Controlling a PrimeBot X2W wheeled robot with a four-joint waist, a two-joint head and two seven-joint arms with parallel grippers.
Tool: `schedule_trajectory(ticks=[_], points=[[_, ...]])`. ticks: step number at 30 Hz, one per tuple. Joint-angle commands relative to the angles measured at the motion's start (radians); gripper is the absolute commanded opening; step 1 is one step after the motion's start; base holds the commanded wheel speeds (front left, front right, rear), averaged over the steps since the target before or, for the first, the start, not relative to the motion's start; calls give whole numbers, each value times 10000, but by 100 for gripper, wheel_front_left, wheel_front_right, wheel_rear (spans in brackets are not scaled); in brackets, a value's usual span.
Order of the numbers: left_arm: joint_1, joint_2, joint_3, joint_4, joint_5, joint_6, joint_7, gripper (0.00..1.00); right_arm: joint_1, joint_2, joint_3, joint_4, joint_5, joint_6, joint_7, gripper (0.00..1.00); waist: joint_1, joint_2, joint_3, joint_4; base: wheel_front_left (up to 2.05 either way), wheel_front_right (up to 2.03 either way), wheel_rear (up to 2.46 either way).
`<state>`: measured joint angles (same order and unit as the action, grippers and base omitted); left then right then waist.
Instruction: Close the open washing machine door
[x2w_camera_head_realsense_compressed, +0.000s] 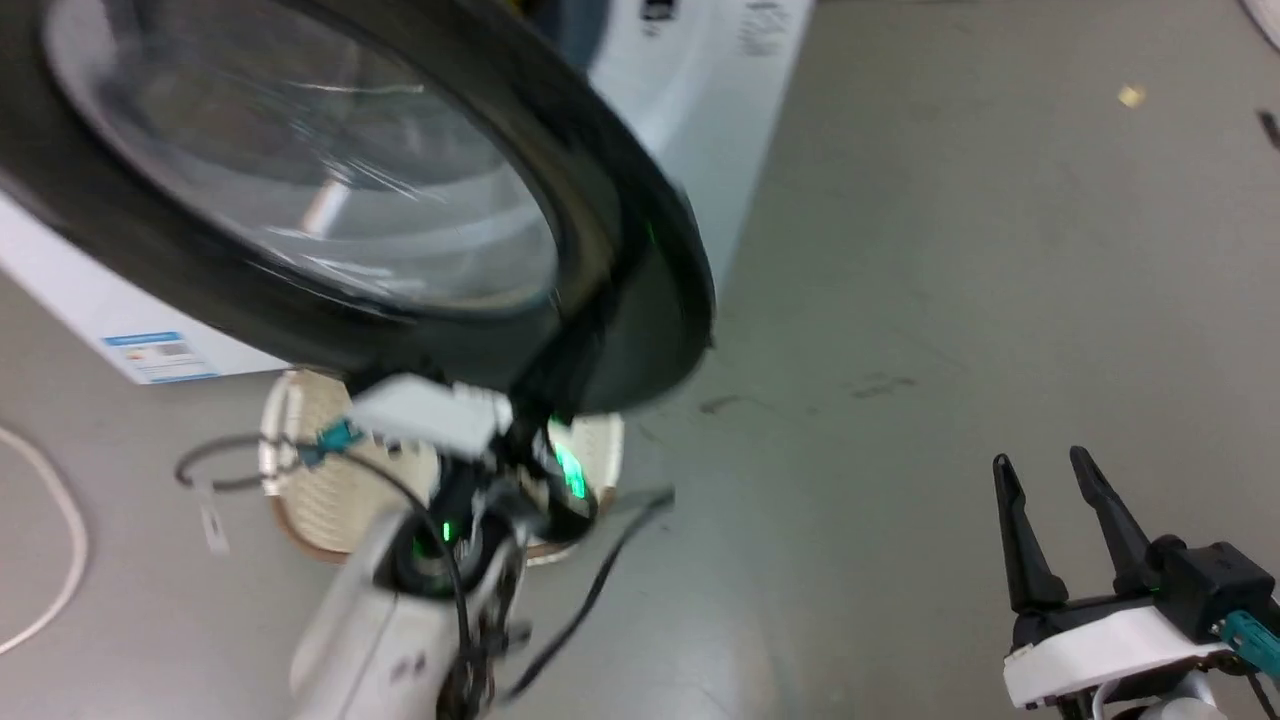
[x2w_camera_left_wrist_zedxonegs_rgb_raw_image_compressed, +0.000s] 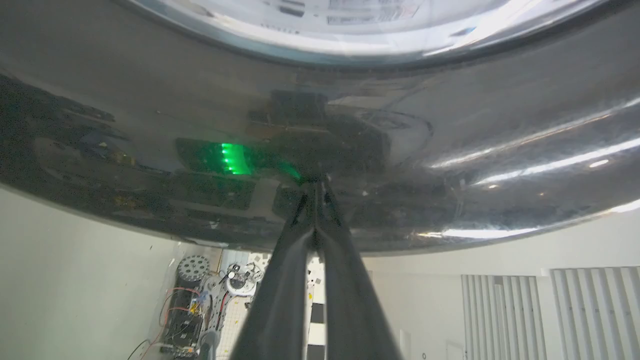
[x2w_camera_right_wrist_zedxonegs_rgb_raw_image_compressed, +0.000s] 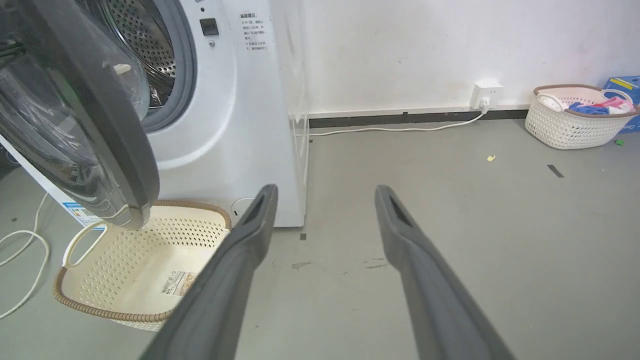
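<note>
The washing machine door stands open, swung out from the white washing machine. In the right wrist view there is a clear gap between it and the steel drum opening. Its lower edge hangs above a cream basket that sits on the grey floor in front of the machine.

In the left wrist view, we see the left end effector with its two fingers pressed together and nothing between them. The tips meet their own reflection on the glossy black rim of the door, just below the glass window, so they touch it. A green light is mirrored in the rim beside them.

The right end effector is spread and empty. It is over the bare floor, well apart from the door.

Far to the right, a second basket with clothes stands near the wall. A white cable lies on the floor at the left.
</note>
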<state>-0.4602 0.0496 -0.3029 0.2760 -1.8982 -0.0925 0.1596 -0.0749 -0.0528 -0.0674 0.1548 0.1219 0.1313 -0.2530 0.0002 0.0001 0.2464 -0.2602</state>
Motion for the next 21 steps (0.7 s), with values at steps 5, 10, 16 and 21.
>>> schedule_trajectory(ticks=[5,10,16,21], points=[[-1579,7,-128,1141,-336,-194,-842,0,-317,25,116,210,155,-6,-80,100,-2,-1,457,-630,0,0,0],[-2330,7,-223,1986,-452,-331,-1242,0,-402,25,124,193,231,-6,-84,100,-2,-1,412,-642,0,0,0],[-1956,50,-542,1998,101,-376,-1092,0,-271,25,104,25,168,-6,-86,100,-2,-1,-53,-197,0,0,0],[-543,638,-1095,800,1824,-379,-1242,11,-41,25,104,-243,109,-6,-86,100,-2,-1,-729,389,0,0,0]])
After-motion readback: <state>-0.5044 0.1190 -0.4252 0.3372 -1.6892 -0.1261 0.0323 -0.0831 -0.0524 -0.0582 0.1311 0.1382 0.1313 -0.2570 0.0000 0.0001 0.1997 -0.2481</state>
